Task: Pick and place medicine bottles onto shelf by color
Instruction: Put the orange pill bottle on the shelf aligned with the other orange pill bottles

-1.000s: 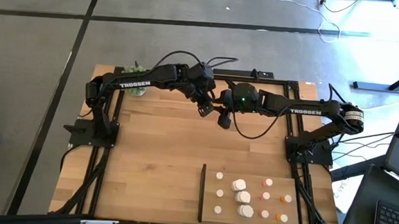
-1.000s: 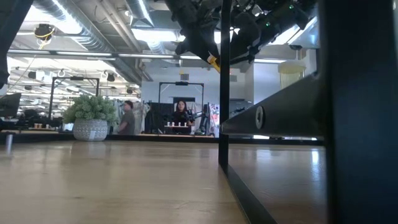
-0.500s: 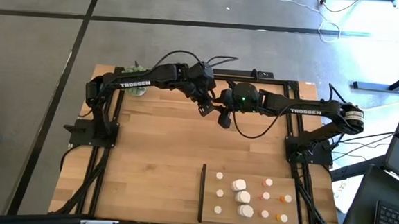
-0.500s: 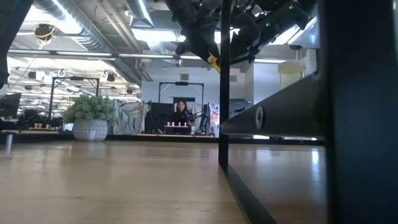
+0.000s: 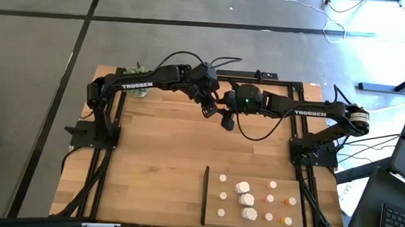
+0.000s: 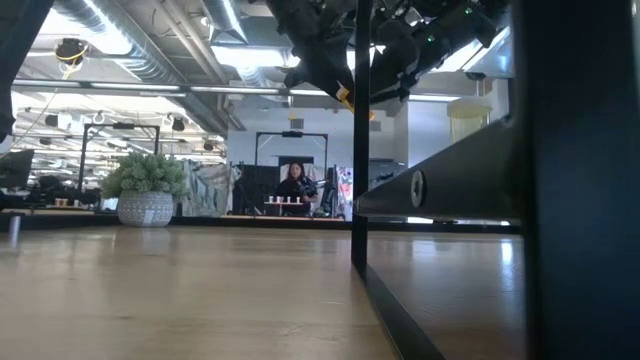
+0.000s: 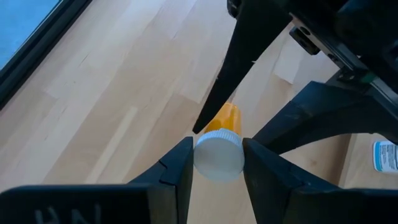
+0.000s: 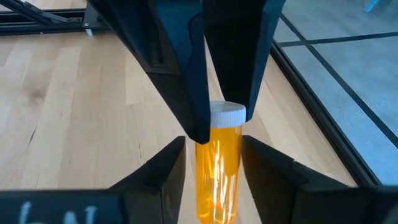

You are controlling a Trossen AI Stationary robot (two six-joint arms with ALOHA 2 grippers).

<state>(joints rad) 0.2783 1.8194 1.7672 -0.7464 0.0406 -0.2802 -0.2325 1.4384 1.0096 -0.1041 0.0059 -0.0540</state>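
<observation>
Pretty far along by the look of it: about a dozen medicine bottles (image 5: pixel 245 199) already parked on the shelf (image 5: pixel 232 194) down at 5 o'clock on the table (image 5: pixel 150 166), whites toward the black strip (image 5: pixel 204 194), orange ones at the far side, so sorted by colour. Probably one left, the orange bottle (image 8: pixel 219 163), caught mid-air up at 12 o'clock over the table's far edge, well apart from the shelf.

Looked like a handover. Left gripper (image 7: pixel 217 163) pinching the white cap (image 7: pixel 217 155), a finger tight against each side. Right gripper (image 8: pixel 212 163) around the orange body, with small gaps showing between its fingers (image 8: pixel 163 171) and the plastic, so spread and not yet squeezing, as best judged. Both grippers nose to nose in the high view, left (image 5: pixel 207 108) and right (image 5: pixel 226 119). Remaining, going by that: clamp, release from the left, carry to the orange row.

Plant ball (image 6: pixel 146 175) sitting off at the table's far corner, untouched.
</observation>
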